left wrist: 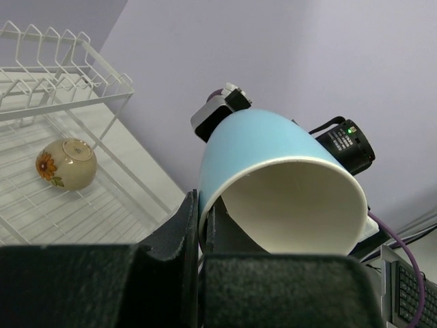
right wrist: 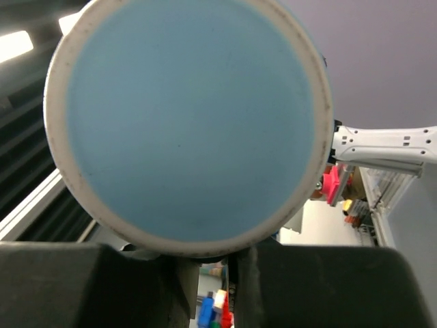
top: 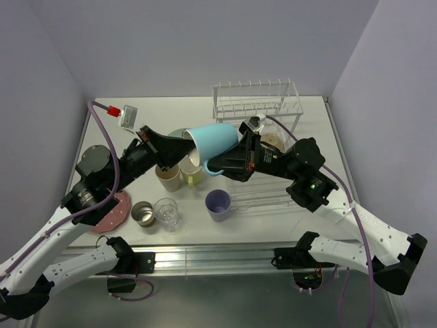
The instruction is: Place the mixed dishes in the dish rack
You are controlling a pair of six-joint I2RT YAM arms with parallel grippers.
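1. the blue cup [top: 212,140] is held above the table [top: 259,225] near its middle, tipped on its side. its mouth faces 8 o'clock, its base 2 o'clock and its handle 6 o'clock in the top view.
2. the left gripper [top: 179,147] comes in from 8 o'clock. its fingers are closed tight on the cup's rim, one inside the mouth and one outside, as the left wrist view shows.
3. the right gripper [top: 229,162] reaches in from 4 o'clock to the handle side, with the cup's flat base filling its wrist view. its jaws stand close together with a narrow gap, and i cannot tell whether they have clamped the handle.
4. the dish rack [top: 256,87] stands at 1 o'clock from the cup, at the far edge of the table. a cream bowl with a flower print [left wrist: 66,164] lies in its lower basket.
5. just below the cup, at 7 o'clock, the tan cup [top: 167,176] and the yellow cup [top: 192,171] stand side by side.
6. the lavender cup [top: 218,204] stands at 6 o'clock, nearer the front edge.
7. the clear glass [top: 166,213] and the small steel cup [top: 143,213] sit together at 7 o'clock. the pink plate [top: 113,212] is at 8 o'clock, partly under the left arm.
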